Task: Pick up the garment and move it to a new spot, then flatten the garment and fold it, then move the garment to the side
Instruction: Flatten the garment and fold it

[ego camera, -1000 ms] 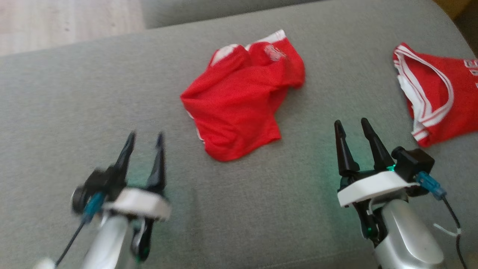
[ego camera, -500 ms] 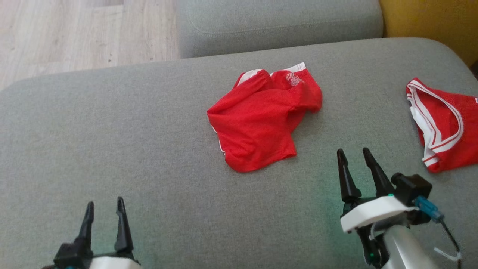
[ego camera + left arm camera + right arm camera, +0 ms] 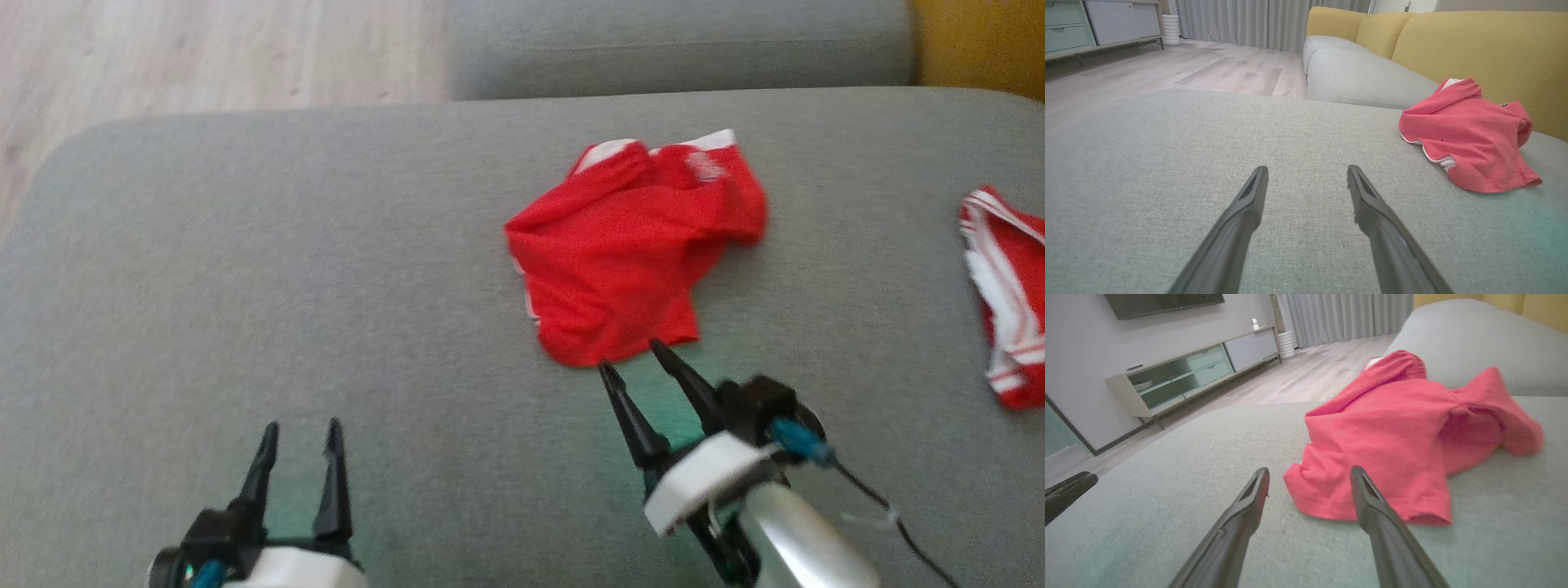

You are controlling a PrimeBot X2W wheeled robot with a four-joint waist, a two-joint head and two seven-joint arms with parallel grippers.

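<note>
On the head camera we count two red pieces of clothing on the grey cushion. The red garment lies crumpled near the middle, with white trim along its far edge. The second red garment, striped in white, lies well apart at the right edge, cut off by the frame.

We count two grippers, each with two dark fingers. Our left gripper sits at the lower left, fingers spread and nothing between them, well apart from the clothing. Our right gripper is spread just as wide and empty, its tips right at the near hem of the red garment. We cannot tell whether they touch it. A wooden floor shows beyond the cushion.

On the left wrist camera, our two fingers stand apart over bare cushion, holding nothing. One red garment lies ahead to the right, before a yellow backrest. One cabinet and grey curtains stand across the floor.

On the right wrist camera, the two fingers are apart and empty, and the red garment is heaped just beyond them. The right-hand finger overlaps its hem in this view. One finger of the left gripper pokes in at the left edge.
</note>
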